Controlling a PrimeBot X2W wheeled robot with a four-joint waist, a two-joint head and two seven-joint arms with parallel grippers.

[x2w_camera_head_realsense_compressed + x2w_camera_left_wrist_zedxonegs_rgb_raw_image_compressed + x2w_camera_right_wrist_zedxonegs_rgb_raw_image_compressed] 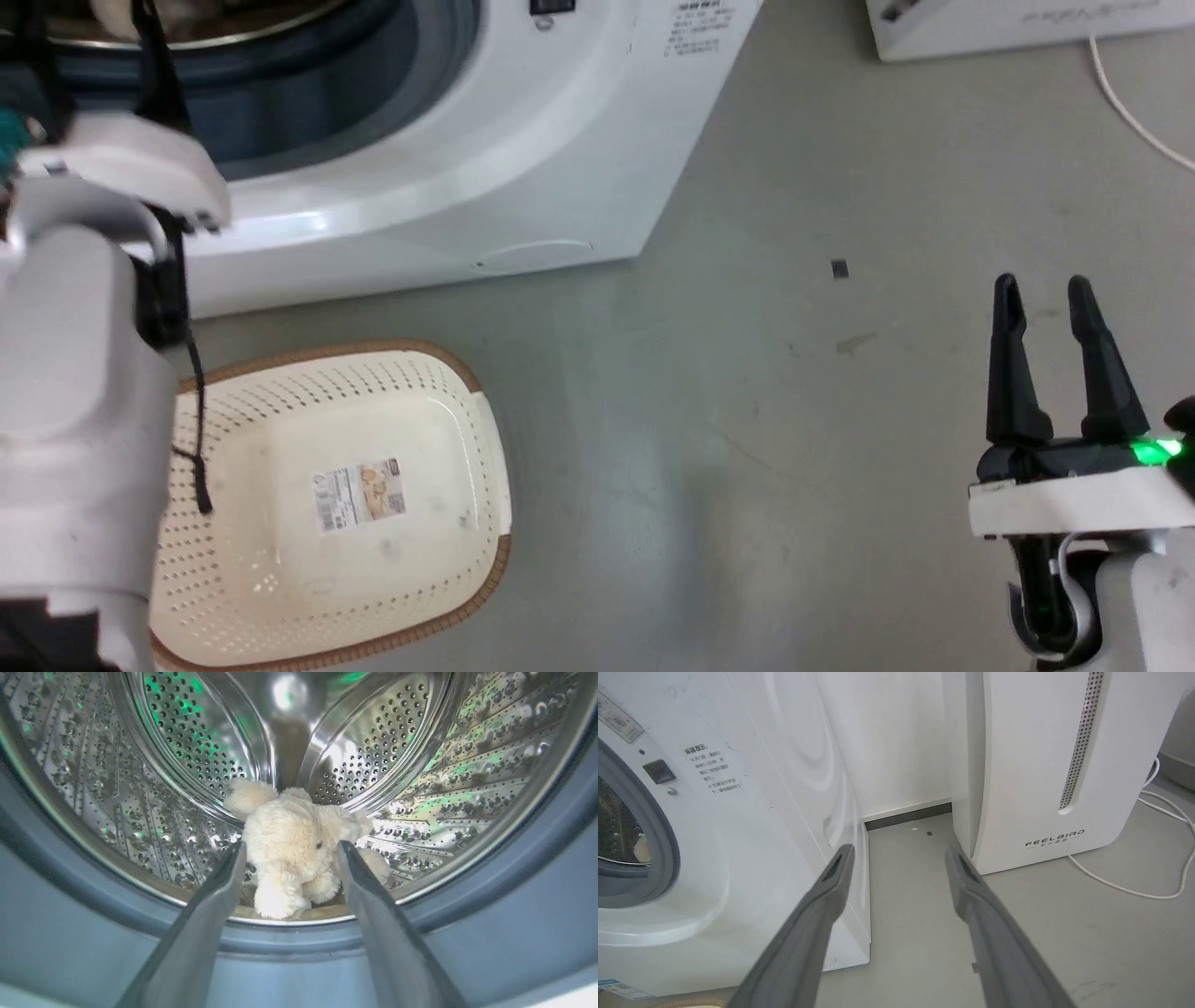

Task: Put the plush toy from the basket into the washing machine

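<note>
**Plush toy in drum; left tool open at the door**

The plush toy [299,849] is seen lying low in the steel drum [187,742], just inside the front lip of the washing machine [523,140]. It is found straight ahead of the left tool [292,844], flanked by the widely spread fingers; nothing is gripped. Its long axis is judged to run inward, away from the tool. The right tool [1042,285] is held well apart, open and empty, over grey floor [747,420]. The basket [467,439] is noted empty.

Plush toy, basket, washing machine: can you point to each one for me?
plush toy [292,844], left wrist view, on the middle of its fluffy body.
basket [355,387], head view, on its perforated far wall.
washing machine [523,140], head view, on its white front panel.
</note>
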